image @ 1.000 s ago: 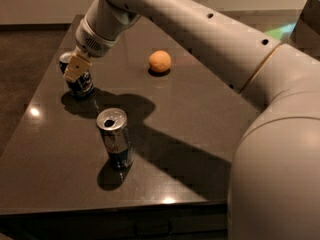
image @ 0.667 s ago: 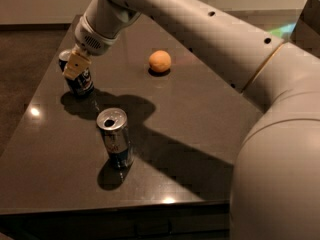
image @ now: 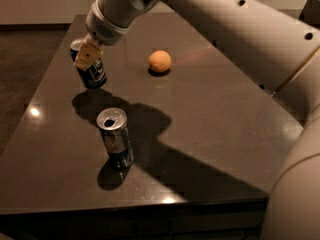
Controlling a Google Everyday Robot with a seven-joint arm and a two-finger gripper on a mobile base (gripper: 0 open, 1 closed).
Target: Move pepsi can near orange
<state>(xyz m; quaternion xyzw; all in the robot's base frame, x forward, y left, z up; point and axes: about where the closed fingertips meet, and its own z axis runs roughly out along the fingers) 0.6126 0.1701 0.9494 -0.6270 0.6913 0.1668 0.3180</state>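
The pepsi can point(image: 94, 75) is dark blue with a silver top and sits at the far left of the dark table point(image: 225, 134). It is tilted and held a little above the surface, with its shadow below it. My gripper point(image: 85, 58) is shut on the can's upper part, and one beige finger point(image: 87, 54) crosses its front. The orange point(image: 160, 61) rests on the table to the right of the can, about one can's height away.
A taller, slimmer silver-and-blue can point(image: 116, 139) stands upright near the table's front, below the pepsi can. My arm reaches in from the upper right across the table's far side. The table's left edge is close to the gripper.
The gripper has carried the pepsi can a little to the right, toward the orange, and the can is now tilted and off the table. The orange and the slim can have not moved.
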